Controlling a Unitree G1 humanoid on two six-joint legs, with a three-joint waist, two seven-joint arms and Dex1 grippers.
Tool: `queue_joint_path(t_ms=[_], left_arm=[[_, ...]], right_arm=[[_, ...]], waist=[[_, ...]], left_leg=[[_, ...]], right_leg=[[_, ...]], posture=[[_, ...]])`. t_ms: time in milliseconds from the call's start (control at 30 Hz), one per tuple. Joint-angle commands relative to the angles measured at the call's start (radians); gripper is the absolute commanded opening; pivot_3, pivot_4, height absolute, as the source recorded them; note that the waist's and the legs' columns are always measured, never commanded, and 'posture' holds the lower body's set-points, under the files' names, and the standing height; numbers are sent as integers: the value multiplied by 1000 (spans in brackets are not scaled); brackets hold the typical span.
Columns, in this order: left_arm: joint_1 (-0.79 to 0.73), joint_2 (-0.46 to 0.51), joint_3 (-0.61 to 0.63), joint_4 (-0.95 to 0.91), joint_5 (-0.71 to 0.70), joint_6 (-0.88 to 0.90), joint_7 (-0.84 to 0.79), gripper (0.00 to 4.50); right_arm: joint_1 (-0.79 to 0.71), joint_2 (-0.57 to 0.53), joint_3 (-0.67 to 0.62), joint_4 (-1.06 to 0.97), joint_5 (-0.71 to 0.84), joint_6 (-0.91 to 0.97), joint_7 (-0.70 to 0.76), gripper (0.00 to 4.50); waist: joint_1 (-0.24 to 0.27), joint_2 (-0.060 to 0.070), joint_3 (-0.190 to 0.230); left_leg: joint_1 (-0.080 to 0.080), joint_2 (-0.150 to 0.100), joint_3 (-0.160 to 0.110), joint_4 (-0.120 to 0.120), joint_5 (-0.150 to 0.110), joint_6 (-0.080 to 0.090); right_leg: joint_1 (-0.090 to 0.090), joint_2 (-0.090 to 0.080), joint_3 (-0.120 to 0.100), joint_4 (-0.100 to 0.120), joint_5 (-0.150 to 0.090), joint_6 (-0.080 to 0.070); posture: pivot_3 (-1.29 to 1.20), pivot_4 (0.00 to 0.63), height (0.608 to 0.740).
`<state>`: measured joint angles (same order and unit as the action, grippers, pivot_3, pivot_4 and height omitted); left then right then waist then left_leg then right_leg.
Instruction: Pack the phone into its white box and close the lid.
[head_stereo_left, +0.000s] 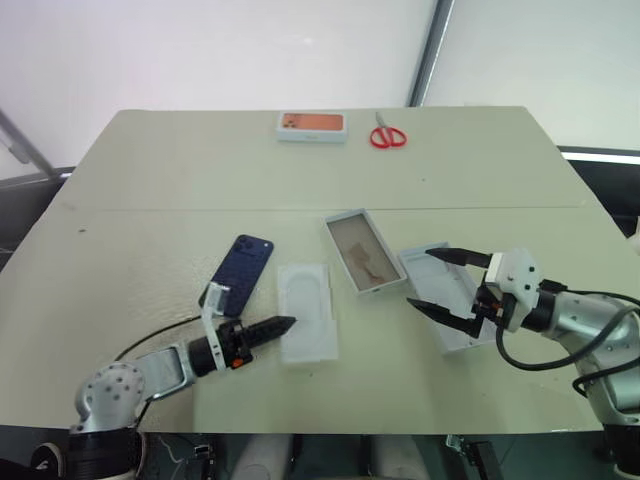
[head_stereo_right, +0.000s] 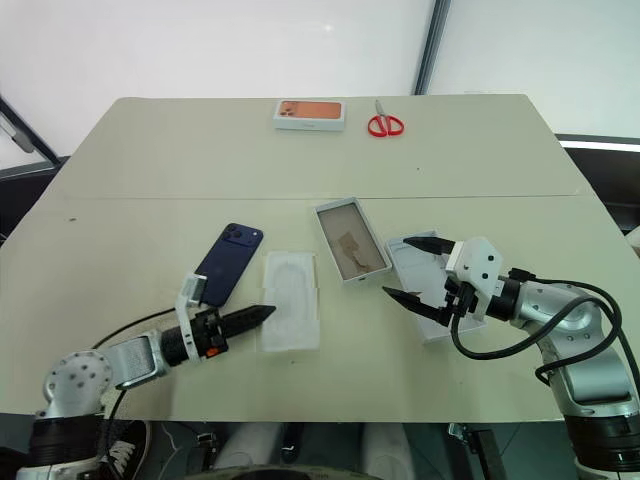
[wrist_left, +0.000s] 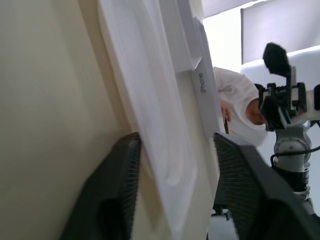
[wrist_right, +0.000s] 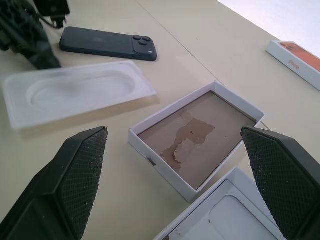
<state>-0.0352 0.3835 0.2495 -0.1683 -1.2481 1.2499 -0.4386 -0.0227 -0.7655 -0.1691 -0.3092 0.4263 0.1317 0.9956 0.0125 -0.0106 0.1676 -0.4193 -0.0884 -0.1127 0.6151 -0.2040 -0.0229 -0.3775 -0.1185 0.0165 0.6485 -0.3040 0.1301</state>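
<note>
Left tool (head_stereo_left: 283, 324) fingers straddle the white insert's (head_stereo_left: 305, 311) edge, not clenched; right tool (head_stereo_left: 432, 280) spread wide above the lid (head_stereo_left: 452, 296).

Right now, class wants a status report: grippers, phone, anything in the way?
Left gripper at the insert's near edge, nothing lifted. Right gripper open over the lid. Phone on table, unpacked. Box open, empty.

Left gripper (head_stereo_left: 285, 324) low, fingers half open; right gripper (head_stereo_left: 428, 279) raised, jaws spread wide
</note>
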Motion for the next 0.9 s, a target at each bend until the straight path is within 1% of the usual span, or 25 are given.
queue_joint_path(t_ms=[33, 67, 100, 367, 500, 567, 667, 700, 767, 800, 833, 900], left_arm=[[-2, 8, 10, -10, -26, 15, 25, 564], [-3, 12, 9, -10, -28, 17, 30, 74], [-5, 13, 11, -10, -31, 17, 37, 30], [-20, 14, 24, 9, -72, 16, 81, 30], [-28, 27, 22, -1, -58, -8, 91, 30], [-39, 30, 39, -5, -78, -15, 100, 30], [-68, 49, 68, -3, -116, -16, 117, 30], [-80, 64, 75, -4, -116, -18, 115, 30], [-118, 107, 108, 18, -159, 0, 113, 30], [-134, 142, 112, 40, -168, 27, 113, 30], [-138, 178, 102, 32, -138, 28, 85, 30], [-138, 221, 79, 17, -95, 20, 42, 30]], right_arm=[[-11, 3, -11, -38, 7, -12, -8, 4500], [-11, 4, -12, -38, 7, -12, -9, 4500], [-11, 3, -12, -38, 7, -13, -10, 4500], [-25, 6, -7, -25, 1, -17, -16, 4500], [-27, 12, 1, -23, -6, -18, -17, 4500], [-28, 15, 11, -23, -7, -14, -16, 4500], [-24, 8, 62, -24, -51, -22, -9, 4500], [-25, 9, 84, -25, -64, -24, -5, 4500], [-72, 20, 134, -1, -89, 18, -21, 4500], [-109, 22, 170, 36, -142, -2, -28, 4500], [-146, 25, 199, 69, -165, -15, -16, 4500], [-188, 30, 229, 109, -184, -37, 3, 4500]], waist=[[1, 2, -1], [1, 2, -1], [1, 2, -1], [0, 2, -1], [0, 2, -1], [0, 2, -1], [0, 1, 0], [-1, 1, 0], [-2, 0, 0], [-3, 0, 0], [-5, 0, 0], [-8, 0, 0]], left_leg=[[1, 0, 0, 0, 0, 0], [1, 0, 0, 0, 0, 0], [3, 0, 0, 0, 0, 0], [4, 0, 0, -1, 0, 0], [4, 0, 0, -1, 0, 0], [4, 0, 0, -1, 0, 0], [4, 0, 0, -1, 0, 0], [4, 0, 0, -1, 0, 0], [3, 0, 0, -2, 0, 0], [3, 0, 0, -2, 0, 0], [3, 0, 0, -2, 0, 0], [3, 0, 1, -2, 0, 0]], right_leg=[[0, 0, 0, 0, 0, 0], [1, 0, 0, 0, 0, -1], [3, 0, 0, 0, 0, -1], [4, 0, 0, -1, -1, -1], [4, 0, 0, -1, -1, -1], [4, 0, 0, -1, -1, -1], [4, 0, 0, -1, -1, -2], [3, 0, 0, -1, -1, -2], [2, 0, 0, -1, -1, -1], [2, 0, 0, -1, -1, -1], [1, 0, 0, -1, -1, -1], [1, 0, 0, -1, -1, -1]], posture=[[0, 150, 740], [0, 150, 740], [0, 150, 740], [0, 150, 740], [0, 150, 740], [0, 150, 740], [0, 150, 740], [0, 150, 740], [0, 150, 740], [0, 150, 740], [0, 150, 740], [0, 150, 740]])
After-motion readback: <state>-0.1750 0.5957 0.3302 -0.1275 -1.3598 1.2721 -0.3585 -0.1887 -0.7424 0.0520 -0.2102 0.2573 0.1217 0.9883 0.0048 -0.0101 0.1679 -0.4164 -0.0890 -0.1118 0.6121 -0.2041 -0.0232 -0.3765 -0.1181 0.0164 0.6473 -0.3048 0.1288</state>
